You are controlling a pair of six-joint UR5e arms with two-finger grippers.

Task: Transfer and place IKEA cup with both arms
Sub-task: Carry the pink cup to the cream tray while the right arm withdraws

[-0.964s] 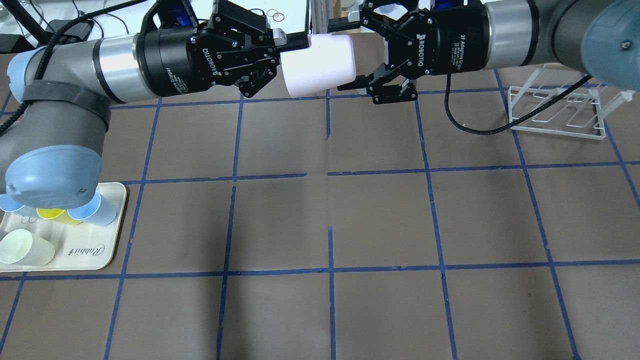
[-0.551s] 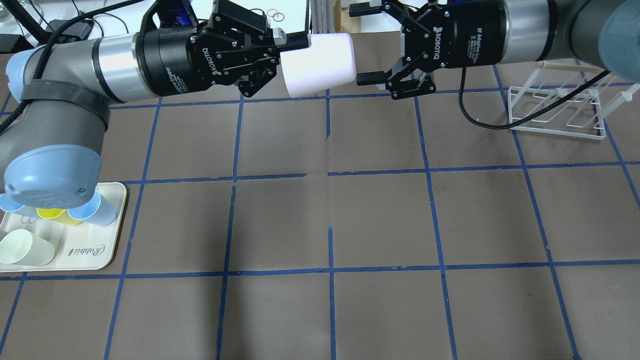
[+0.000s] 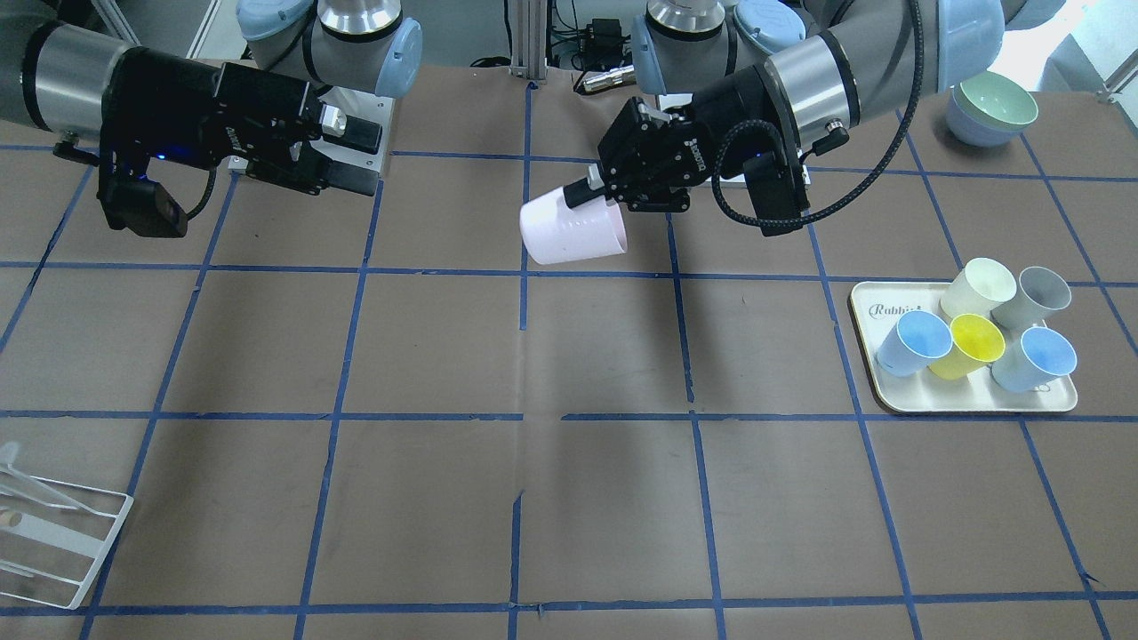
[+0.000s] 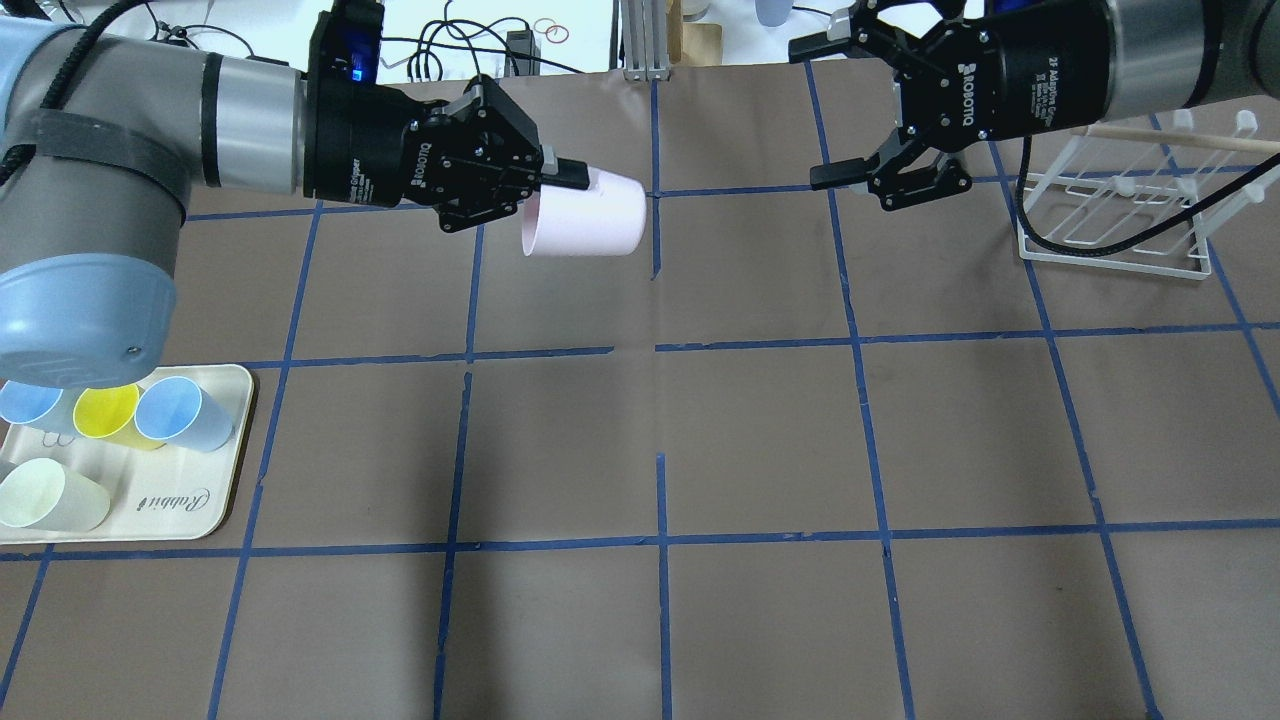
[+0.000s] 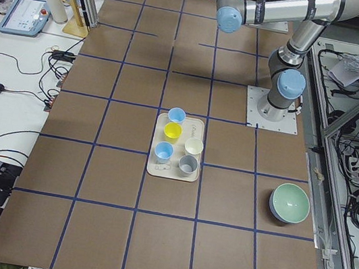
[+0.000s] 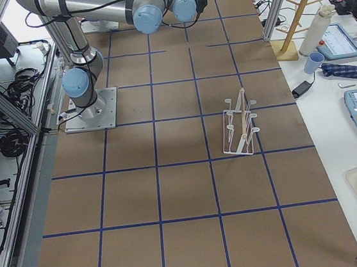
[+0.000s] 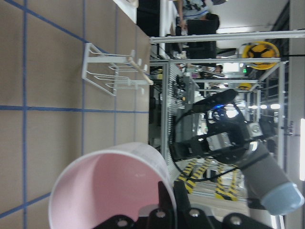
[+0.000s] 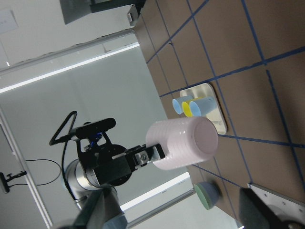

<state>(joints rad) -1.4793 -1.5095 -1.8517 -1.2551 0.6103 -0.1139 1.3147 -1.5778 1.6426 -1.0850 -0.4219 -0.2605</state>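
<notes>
The right tool [image 4: 818,112], jaws spread and empty, has backed well away from the pale pink tapered plastic cup [image 4: 588,216], still pinched sideways above the worktop [image 4: 760,420] by the left tool [image 4: 568,182], so the handover looks done.

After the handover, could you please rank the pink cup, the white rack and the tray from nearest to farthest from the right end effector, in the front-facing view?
From the right end effector, at upper left:
1. The pink cup, centre, held by the left end effector.
2. The rack, bottom left corner.
3. The tray, far right.
</notes>
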